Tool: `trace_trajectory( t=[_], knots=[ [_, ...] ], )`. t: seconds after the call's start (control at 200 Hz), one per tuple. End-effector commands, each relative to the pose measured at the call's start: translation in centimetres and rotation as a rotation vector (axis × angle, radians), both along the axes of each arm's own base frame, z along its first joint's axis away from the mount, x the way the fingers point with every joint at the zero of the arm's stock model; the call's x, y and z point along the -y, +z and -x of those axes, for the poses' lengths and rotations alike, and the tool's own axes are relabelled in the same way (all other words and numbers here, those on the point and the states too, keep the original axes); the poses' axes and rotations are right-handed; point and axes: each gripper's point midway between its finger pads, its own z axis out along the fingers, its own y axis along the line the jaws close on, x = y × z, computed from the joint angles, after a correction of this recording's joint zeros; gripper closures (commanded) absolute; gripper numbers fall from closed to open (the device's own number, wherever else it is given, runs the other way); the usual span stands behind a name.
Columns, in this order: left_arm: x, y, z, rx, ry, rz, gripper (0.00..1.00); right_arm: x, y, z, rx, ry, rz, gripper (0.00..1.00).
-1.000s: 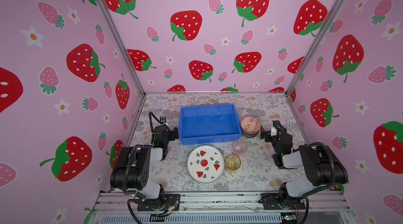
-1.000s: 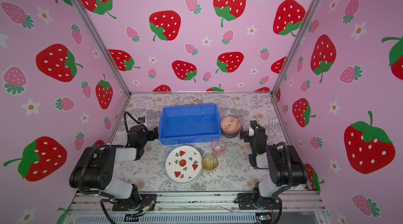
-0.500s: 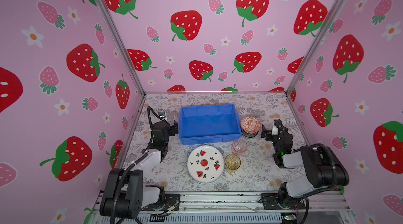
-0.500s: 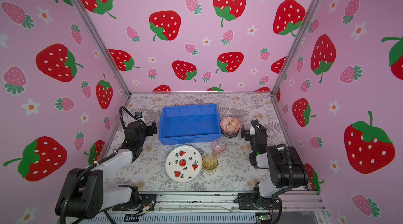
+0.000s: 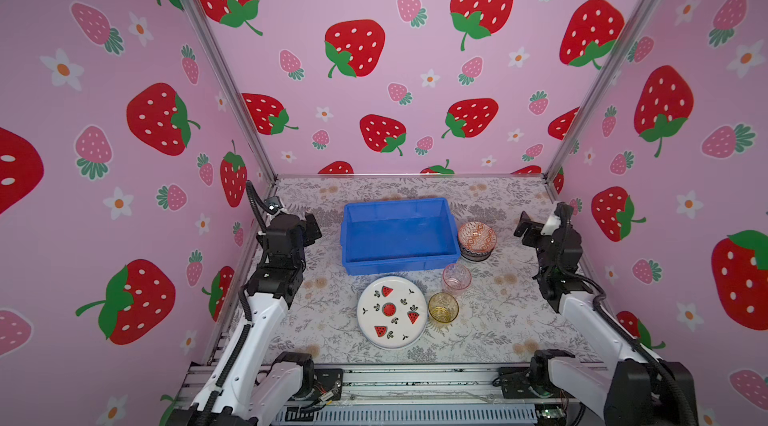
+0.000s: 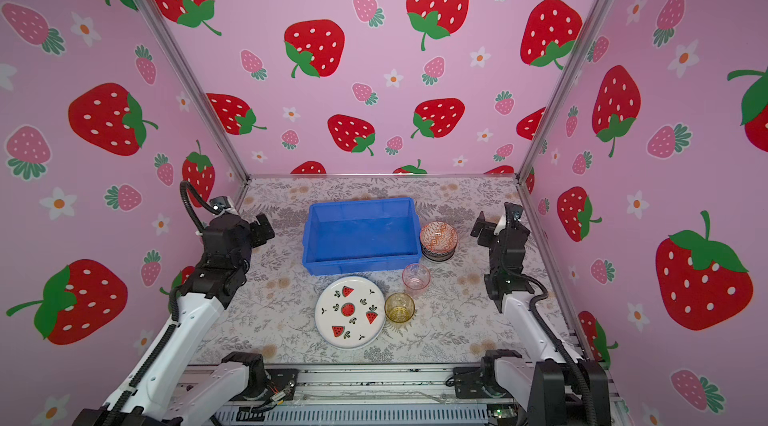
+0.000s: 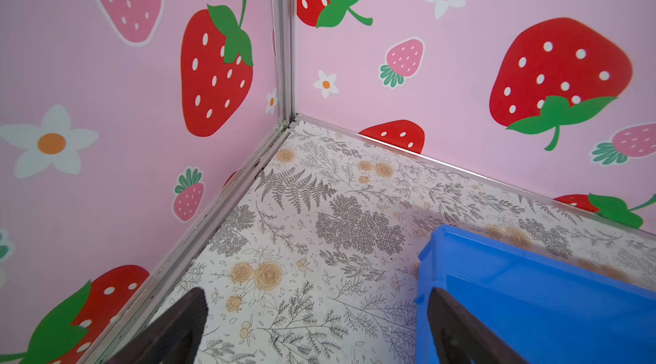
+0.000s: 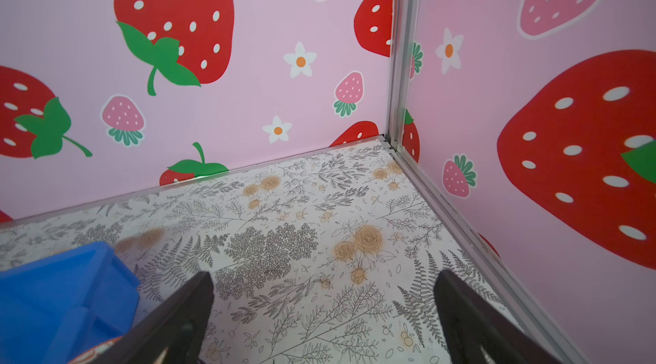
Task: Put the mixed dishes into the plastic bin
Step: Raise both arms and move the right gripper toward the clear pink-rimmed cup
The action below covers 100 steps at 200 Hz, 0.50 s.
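I am holding my left claw (image 5: 312, 230) spread wide and gripping nothing at the left-centre of both top views. It is hanging near the left wall of the plastic bin (image 5: 397, 266) but apart from it. I am keeping my right claw (image 5: 524, 229) just as released and empty at the right-centre, apart from the stack of bowls (image 5: 477, 237).

The bin is sitting in the middle of the frame on the floral tabletop (image 5: 328, 320), its blue floor showing bare, and every dish is lying outside it. The stack of bowls, with the orange-red bowl (image 5: 477, 233) on top, is resting just beside the bin's right wall. Below that, lower right of centre, the pink tumbler (image 5: 456, 277) is standing upright near the bin's front corner, and the amber tumbler (image 5: 443, 307) is standing just below it. The watermelon plate (image 5: 391, 312) is lying flat in the lower centre, just in front of the bin, with the amber tumbler right at its right edge.
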Motion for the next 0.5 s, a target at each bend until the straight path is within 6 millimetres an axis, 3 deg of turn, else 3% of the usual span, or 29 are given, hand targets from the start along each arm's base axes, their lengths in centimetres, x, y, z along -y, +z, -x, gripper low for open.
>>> trace_trajectory(
  t=[0.0,0.27,0.495],
  knots=[
    [-0.4,0.0,1.7,-0.084,0.032,0.024,0.01,0.4,-1.1,0.7,-0.139,-0.042,-0.094,0.01],
    [1.6,1.2,1.0,-0.231,-0.09,0.051,0.01,-2.4,0.4,0.1,-0.326,0.1,-0.111,0.01],
    [5.2,1.0,-0.6,-0.287,-0.243,0.171,0.01,-6.1,-0.5,2.3,-0.501,0.285,-0.048,0.01]
  ],
)
